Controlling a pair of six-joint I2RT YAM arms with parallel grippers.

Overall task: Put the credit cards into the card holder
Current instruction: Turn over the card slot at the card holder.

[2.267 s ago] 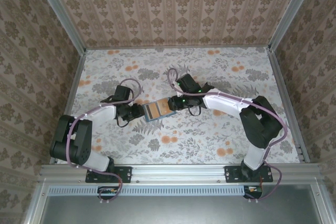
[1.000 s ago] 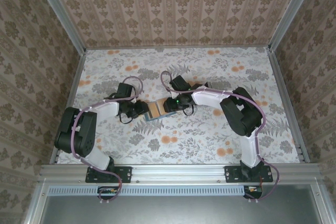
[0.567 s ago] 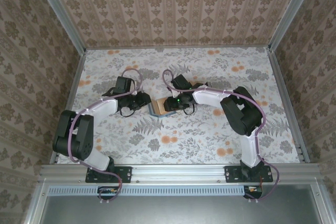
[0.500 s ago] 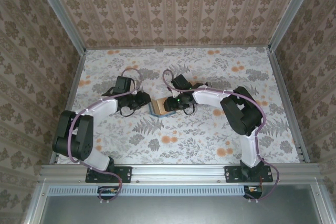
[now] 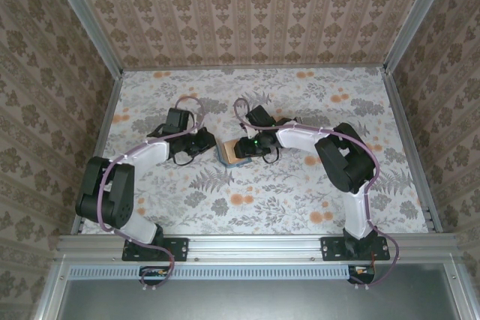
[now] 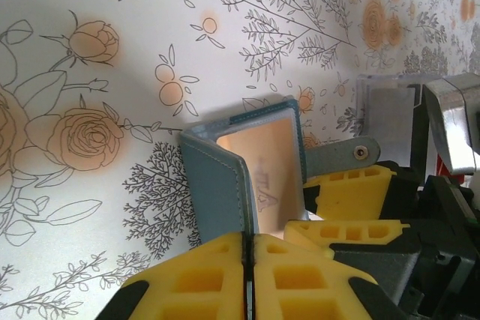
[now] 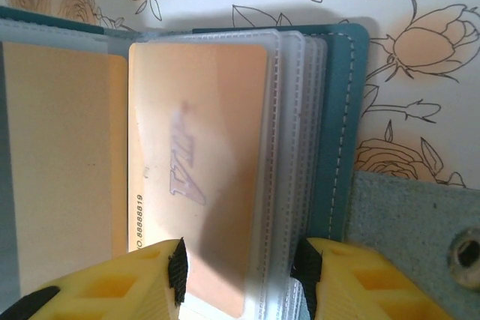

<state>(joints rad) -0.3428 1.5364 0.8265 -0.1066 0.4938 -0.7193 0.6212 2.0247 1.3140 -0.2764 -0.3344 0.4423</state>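
One orange credit card (image 7: 195, 162) sits in a clear sleeve of the card holder (image 7: 339, 110), which lies open on the floral tabletop (image 5: 315, 103) right under the right hand (image 7: 238, 260). That hand's pads are apart, straddling the sleeves, with its arm bent in from the right. Opposite it, the left hand (image 6: 246, 239) sits higher, pads pinched together on the holder's raised teal cover.
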